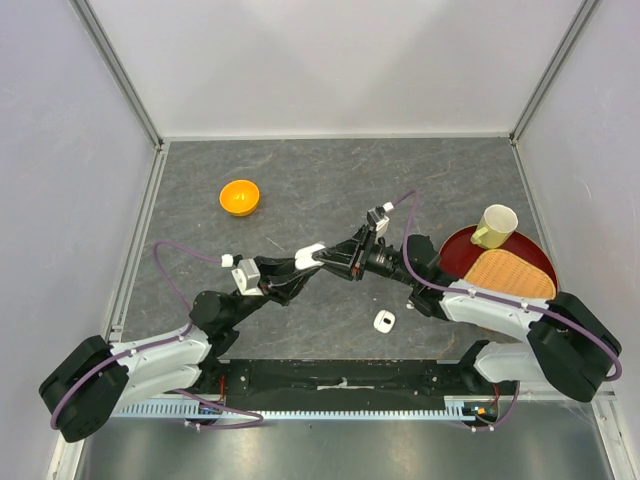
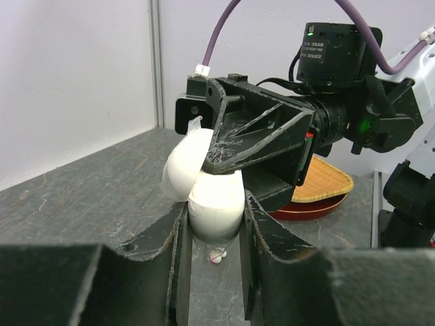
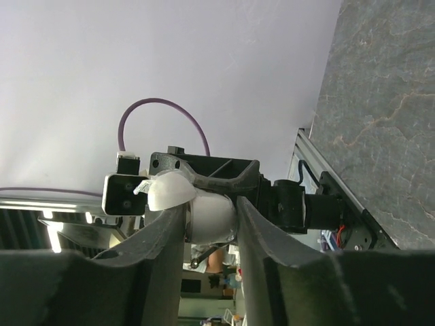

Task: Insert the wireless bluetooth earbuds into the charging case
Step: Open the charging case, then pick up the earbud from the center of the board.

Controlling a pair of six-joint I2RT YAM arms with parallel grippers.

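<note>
The white charging case [image 1: 310, 252] hangs above the middle of the table with its lid [image 2: 185, 166] swung open. Both grippers hold it. My left gripper [image 2: 215, 207] is shut on the case body [image 2: 216, 204] from the near side. My right gripper [image 3: 209, 210] clamps the same body [image 3: 212, 221] from the opposite side, and its black fingers [image 2: 231, 146] lie over the top of the case. One tiny white earbud [image 2: 217, 255] lies on the table below the case. In the top view the two grippers [image 1: 325, 258] meet tip to tip.
A second small white case [image 1: 384, 321] lies on the table near the right arm. A red plate [image 1: 455, 250] at the right carries a woven mat [image 1: 512, 273] and a cream cup [image 1: 495, 226]. An orange bowl [image 1: 239, 197] stands at the back left.
</note>
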